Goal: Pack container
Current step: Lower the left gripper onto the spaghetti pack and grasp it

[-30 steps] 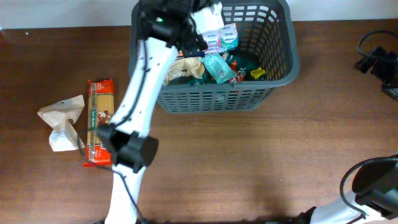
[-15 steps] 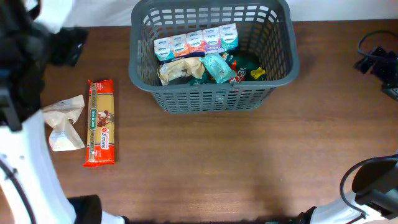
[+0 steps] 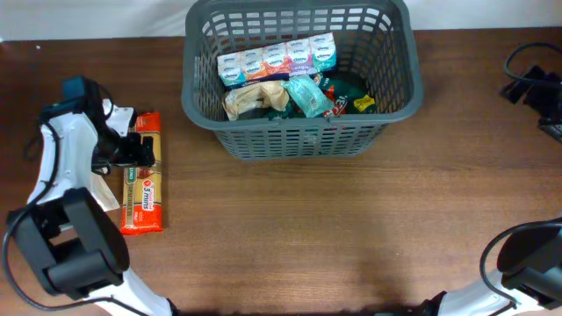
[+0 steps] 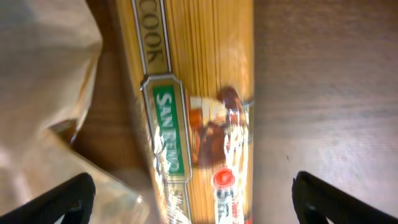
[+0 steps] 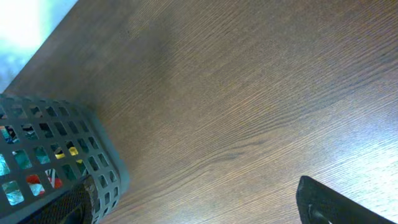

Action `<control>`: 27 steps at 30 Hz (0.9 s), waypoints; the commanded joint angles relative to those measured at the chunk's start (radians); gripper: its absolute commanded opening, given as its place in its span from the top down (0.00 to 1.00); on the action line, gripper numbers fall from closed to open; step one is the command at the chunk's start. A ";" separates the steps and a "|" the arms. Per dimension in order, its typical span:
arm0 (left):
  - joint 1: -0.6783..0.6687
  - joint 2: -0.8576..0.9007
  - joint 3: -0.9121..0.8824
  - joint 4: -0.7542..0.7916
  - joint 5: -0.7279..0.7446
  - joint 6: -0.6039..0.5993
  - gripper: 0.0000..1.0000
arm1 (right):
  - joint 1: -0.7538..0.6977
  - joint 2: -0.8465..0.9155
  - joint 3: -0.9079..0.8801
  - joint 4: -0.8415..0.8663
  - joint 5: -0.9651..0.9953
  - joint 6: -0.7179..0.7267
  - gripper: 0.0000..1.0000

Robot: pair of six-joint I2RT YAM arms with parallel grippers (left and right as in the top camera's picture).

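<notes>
Container (image 3: 299, 140), dark grey and slotted, is seen at the far middle of the bench (image 3: 351, 237). A row of small cartons (image 3: 277, 60) is held inside it; their print cannot be read. "SAN REMO" on a green label and "COOK" are read on the spaghetti packet (image 4: 199, 93). The packet is straddled by the wide-spread left hand (image 4: 194, 202), well to the container's left. A paper bag (image 4: 43, 74) lies just beside the packet. The right hand (image 5: 199, 205) is likewise spread wide and empty, with a corner of the container near it.
</notes>
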 commanded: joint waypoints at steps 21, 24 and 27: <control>0.007 0.220 -0.011 0.084 0.050 -0.110 0.98 | 0.001 0.005 -0.003 0.000 -0.008 0.008 0.01; 0.007 0.219 0.071 0.000 0.115 -0.109 0.98 | 0.001 0.005 -0.003 0.000 -0.008 0.008 0.01; 0.007 0.219 0.233 -0.124 0.169 -0.109 0.98 | 0.001 0.005 -0.003 0.000 -0.008 0.008 0.01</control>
